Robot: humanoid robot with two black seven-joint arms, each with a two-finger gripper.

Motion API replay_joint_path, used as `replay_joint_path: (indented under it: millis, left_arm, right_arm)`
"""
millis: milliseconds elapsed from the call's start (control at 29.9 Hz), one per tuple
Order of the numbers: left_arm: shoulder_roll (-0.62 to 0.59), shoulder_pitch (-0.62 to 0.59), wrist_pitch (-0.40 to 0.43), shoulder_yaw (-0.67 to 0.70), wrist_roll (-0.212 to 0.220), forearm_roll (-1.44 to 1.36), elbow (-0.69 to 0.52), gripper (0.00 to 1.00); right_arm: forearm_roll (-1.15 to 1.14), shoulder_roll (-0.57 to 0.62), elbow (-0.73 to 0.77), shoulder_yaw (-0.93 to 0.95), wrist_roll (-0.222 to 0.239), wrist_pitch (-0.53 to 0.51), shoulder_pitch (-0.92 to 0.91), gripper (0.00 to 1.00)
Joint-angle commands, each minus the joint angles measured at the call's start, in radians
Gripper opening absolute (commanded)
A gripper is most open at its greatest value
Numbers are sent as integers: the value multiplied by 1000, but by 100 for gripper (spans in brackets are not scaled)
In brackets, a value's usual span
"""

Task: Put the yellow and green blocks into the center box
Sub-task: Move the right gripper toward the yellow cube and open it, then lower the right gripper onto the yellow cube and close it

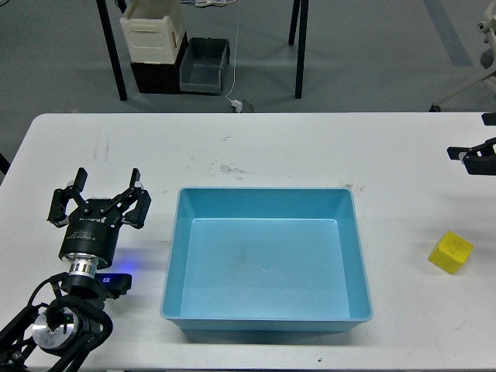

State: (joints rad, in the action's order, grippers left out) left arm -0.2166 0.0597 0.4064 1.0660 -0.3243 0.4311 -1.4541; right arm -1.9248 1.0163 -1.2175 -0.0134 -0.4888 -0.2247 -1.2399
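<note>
The yellow block (451, 253) sits on the white tabletop (271, 147) at the right side, well apart from the blue box (267, 318) and slightly turned so that one corner faces the viewer; a faint mark shows on its top face. No green block can be made out in this view. The blue box stands at the middle of the tabletop, upright, its long side running left to right, and its floor holds nothing but faint scuffs. The left pincer (103, 186) is just beside the box's left wall, not touching it, fingers pointing away from the viewer and spread apart with nothing between them; a blue light glows low on that arm near its wrist. The right pincer (465, 153) enters at the right edge, above and beyond the yellow block and apart from it; only a dark part of it shows, but it is open. The tabletop carries grey smudges behind the box. On the floor beyond the tabletop stand a cream container (153, 31) on a dark base and a small grey bin (204, 66), between two black table legs (111, 50).
</note>
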Motion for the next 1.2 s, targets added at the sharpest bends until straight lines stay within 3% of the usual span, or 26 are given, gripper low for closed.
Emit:
replay_joint_path:
  millis: [0, 301, 1169]
  left_arm:
    - [-3, -1, -5, 2, 1, 0, 0, 100]
    - [-1, -1, -6, 2, 1, 0, 0, 100]
    - [0, 2, -8, 14, -1, 1, 4, 100]
  right_arm:
    - [-68, 1, 0, -52, 0, -77, -10, 99]
    - [-85, -50, 1, -100, 0, -264, 5, 100]
    - [-106, -220, 10, -255, 0, -264, 57, 100]
